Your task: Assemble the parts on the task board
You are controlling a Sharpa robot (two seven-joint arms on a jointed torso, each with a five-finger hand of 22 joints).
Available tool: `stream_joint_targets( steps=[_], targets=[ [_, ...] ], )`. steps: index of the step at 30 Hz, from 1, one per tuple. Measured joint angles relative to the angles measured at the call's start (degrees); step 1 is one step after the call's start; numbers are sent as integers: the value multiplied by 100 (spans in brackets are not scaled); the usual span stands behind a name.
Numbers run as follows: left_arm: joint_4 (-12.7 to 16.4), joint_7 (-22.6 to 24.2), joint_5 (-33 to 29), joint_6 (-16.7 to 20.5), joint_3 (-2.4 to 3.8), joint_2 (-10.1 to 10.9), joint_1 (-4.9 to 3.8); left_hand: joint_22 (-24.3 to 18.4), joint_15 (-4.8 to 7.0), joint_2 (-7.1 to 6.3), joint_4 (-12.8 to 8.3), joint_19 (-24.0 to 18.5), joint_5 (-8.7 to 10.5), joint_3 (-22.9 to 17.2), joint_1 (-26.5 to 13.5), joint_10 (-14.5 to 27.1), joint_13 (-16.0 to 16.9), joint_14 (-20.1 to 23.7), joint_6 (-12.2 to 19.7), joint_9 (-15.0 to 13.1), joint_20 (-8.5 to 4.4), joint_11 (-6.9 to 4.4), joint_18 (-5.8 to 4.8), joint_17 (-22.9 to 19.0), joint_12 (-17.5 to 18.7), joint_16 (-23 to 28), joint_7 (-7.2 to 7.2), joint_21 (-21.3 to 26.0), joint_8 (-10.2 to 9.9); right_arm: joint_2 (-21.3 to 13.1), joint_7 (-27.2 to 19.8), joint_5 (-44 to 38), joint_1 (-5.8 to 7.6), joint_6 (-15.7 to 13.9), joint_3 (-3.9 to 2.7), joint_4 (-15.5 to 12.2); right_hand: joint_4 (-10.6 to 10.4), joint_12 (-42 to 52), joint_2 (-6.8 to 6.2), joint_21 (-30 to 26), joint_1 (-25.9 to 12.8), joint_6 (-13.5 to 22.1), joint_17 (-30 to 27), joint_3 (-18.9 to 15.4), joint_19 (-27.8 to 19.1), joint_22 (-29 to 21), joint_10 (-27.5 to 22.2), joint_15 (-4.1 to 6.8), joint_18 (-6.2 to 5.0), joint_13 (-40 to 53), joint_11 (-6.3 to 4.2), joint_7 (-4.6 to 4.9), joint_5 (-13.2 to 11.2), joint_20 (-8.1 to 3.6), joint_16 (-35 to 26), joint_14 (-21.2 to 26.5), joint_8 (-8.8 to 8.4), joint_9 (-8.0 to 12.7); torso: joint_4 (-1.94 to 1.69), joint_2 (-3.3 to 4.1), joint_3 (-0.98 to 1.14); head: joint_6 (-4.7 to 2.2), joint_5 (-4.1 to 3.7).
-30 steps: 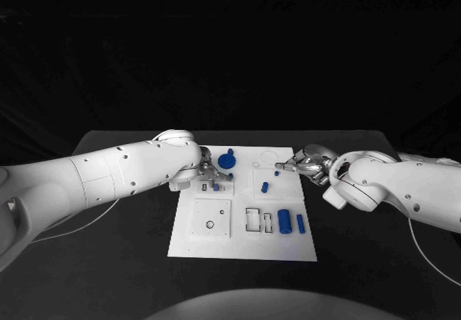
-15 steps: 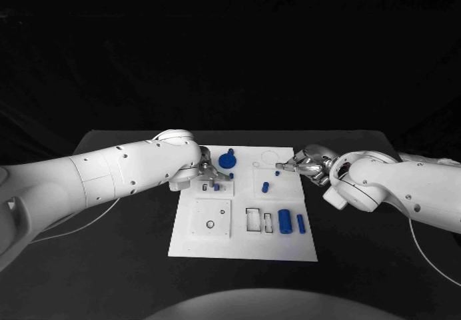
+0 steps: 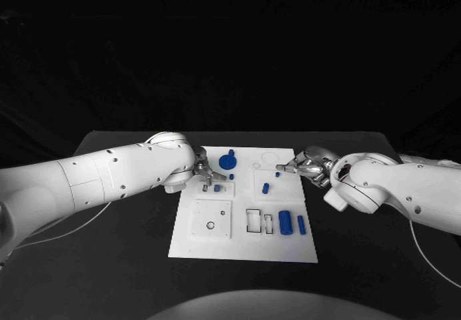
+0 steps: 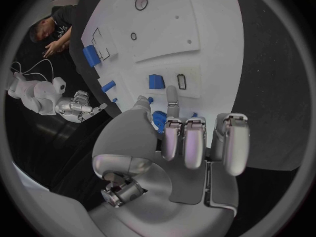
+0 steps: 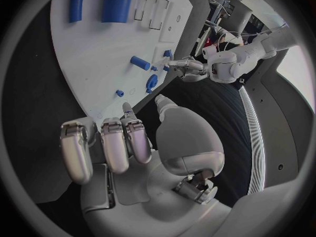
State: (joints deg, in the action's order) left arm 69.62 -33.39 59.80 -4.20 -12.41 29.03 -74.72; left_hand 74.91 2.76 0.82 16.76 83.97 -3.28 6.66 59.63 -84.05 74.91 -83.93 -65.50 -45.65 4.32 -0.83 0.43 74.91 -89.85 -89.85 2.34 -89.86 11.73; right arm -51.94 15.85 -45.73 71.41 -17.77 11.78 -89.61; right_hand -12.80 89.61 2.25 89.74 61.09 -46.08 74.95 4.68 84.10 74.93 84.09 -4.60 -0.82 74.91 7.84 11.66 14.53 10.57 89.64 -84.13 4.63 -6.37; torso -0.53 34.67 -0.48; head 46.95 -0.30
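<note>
Parts: small, rigid, light, likely slippery; pinch mid-body | left hand: grasping nothing, fingers apart | right hand: likewise released

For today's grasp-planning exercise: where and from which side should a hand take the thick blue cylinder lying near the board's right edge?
Grip the thick blue cylinder across its middle, coming from above. It lies flat on the task board, with a slimmer blue rod close beside it, so the fingers probably have to straddle its round sides; low side approaches look cramped.
</note>
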Motion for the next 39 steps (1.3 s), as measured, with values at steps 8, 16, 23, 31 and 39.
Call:
stream_joint_targets(
  steps=[8,16,23,31,39],
  targets=[
    [135,205,-43,150,0,175,0,0,0,-58,-10,0,19,53,58,0,0,0,0,-7,0,0,0,0,0,0,0,0,0,-2,1,0,-5,0,0,5,0,0,0,0,0,0,-1,0,0,-1,0,0,0,0,0,0,0,0,0,0,0,0,0,-1,-1,-8,5],
    [201,310,-195,130,0,230,0,0,0,-24,-13,0,19,49,446,0,0,0,-25,-30,0,0,0,-1,0,0,-25,0,0,-2,3,0,-8,0,0,9,0,0,0,0,0,0,-1,0,0,-1,0,0,0,0,0,0,0,0,0,0,0,1,1,4,-2,-7,-6],
    [168,314,-281,0,-2,182,-1,0,0,86,-62,0,19,-122,1029,0,0,0,-41,-37,0,-41,0,-1,0,0,-42,0,-22,-3,5,0,-8,0,0,9,0,0,0,0,0,0,-2,0,0,-1,0,0,0,0,0,0,0,0,0,0,0,2,4,7,-2,9,5],
    [140,295,-312,-158,-2,179,-1,0,0,58,-56,0,19,-155,1225,0,0,0,-62,-36,0,-41,0,-1,0,0,-62,0,-30,-8,8,0,-9,0,0,6,-17,0,0,0,0,0,-2,-17,-21,-2,-20,-21,0,-1,20,0,0,21,0,21,24,-8,4,8,-2,15,-2],
    [81,272,-317,-240,-2,151,-1,0,0,82,-41,0,19,-171,1320,0,1,0,-62,-35,0,-41,0,-1,0,0,-62,0,-30,-5,10,0,-9,2,0,4,-17,0,0,0,0,0,-2,-17,-21,-2,-20,-21,0,-1,20,0,0,21,0,21,24,-7,4,7,0,19,5]
  ],
)
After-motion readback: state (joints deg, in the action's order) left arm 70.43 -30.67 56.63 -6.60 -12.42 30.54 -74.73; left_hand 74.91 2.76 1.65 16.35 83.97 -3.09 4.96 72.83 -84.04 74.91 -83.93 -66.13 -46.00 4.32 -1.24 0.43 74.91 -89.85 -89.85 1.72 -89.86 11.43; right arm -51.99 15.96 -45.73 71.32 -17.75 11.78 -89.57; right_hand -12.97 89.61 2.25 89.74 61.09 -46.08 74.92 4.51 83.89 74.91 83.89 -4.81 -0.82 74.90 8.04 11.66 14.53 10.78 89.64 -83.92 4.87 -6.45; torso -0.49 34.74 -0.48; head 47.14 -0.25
